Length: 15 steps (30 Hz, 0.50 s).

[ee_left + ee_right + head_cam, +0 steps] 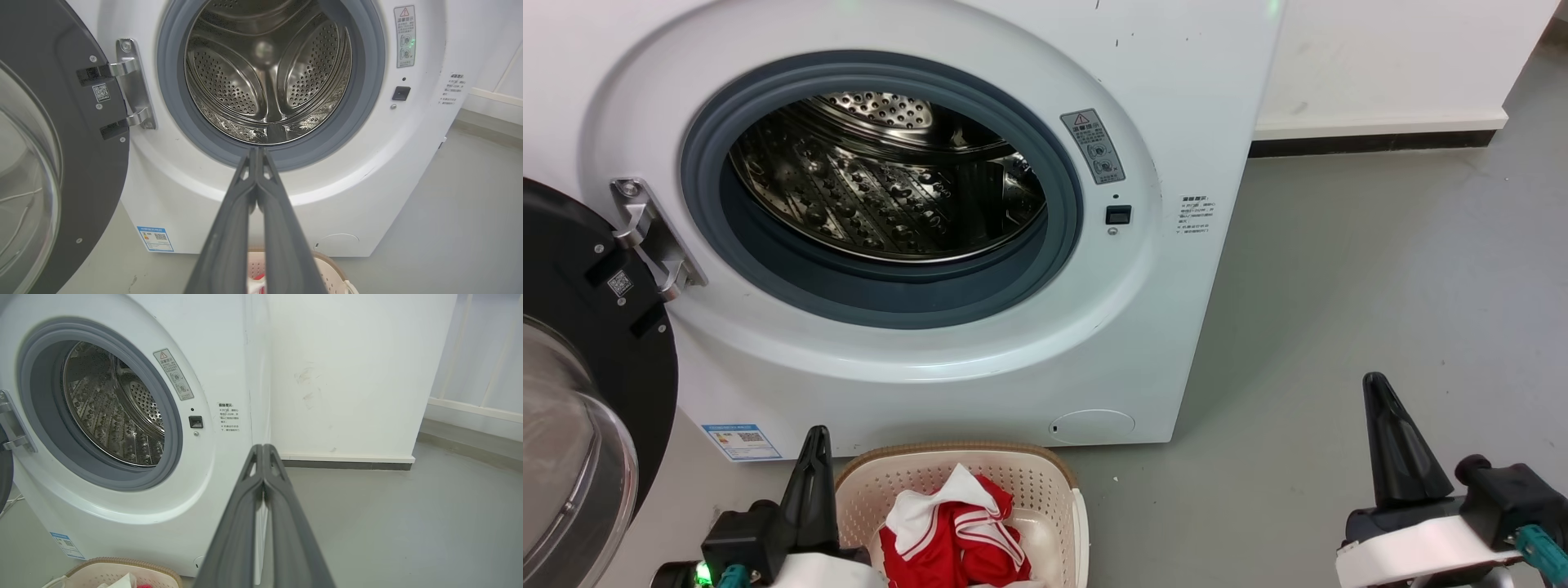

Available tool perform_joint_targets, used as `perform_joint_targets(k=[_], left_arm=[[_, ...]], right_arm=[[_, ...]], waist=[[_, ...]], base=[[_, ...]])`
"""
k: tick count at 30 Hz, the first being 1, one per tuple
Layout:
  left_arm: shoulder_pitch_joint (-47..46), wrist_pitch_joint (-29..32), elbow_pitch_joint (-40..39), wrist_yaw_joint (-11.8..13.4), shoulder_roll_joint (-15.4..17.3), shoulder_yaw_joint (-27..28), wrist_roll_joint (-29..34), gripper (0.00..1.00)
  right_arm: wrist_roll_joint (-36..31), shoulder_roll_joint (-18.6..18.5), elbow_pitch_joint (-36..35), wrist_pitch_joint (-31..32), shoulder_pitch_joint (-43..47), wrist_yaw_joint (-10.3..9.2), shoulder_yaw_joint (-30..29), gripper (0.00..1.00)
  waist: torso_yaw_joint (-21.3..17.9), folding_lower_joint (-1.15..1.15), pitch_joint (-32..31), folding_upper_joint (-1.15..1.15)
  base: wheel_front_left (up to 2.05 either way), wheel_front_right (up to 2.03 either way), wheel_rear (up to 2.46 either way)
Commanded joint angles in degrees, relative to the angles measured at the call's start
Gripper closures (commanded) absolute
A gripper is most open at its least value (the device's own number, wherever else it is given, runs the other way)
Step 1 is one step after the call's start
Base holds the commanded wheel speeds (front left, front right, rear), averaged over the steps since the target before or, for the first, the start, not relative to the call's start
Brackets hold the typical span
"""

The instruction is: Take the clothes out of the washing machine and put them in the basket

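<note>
Left fingers [229, 228]: pressed flat together along their length, with nothing gripped between them.
Left gripper [817, 441]: at the lower left of the head view, pointing up, just beside the basket's left wall and apart from the garments. In its own wrist view the tips line up with the lower edge of the porthole's grey seal [286, 157].
Right fingers [237, 522]: also closed on each other and holding nothing.
Right gripper [1379, 392]: at the lower right of the head view, over bare floor, well apart from the basket and the machine. Its wrist view looks past the machine's right front corner.
Clothes [956, 531]: a crumpled red heap with white stripes and a white panel on top, lying inside the basket.
Basket [1033, 482]: cream, with perforated sides and a brown woven-look rim. It stands on the floor just in front of the machine's base, below the porthole.
Washing machine [1192, 122]: white front loader.
Drum [882, 188]: perforated steel, seen through the porthole, its paddles clear in the left wrist view.
Door [580, 327]: black-framed glass, swung fully out to the left on a metal hinge [649, 237].
Floor [1380, 269]: smooth grey.
Wall [1380, 57]: white with a dark skirting strip, to the right of the machine.
</note>
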Motion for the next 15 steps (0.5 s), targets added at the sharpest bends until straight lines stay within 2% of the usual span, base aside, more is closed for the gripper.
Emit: perform_joint_targets(k=[1,15], left_arm=[[-1.2,0.8,-0.3,-0.5,0.1,0.6,-3.7,1.00],[-2.9,4.2,1.5,-2.0,-0.1,1.8,-18.3,1.00]], right_arm=[[4.3,-0.3,-0.4,0.5,-0.8,0.00,0.1,1.00],[20.6,-1.2,2.1,3.2,-2.5,-0.01,0.2,1.00]], waist=[[0.1,0.00,0.0,0.00],[0.4,0.00,-0.1,0.00]], base=[[0.00,0.00,0.00],[0.00,0.00,0.00]])
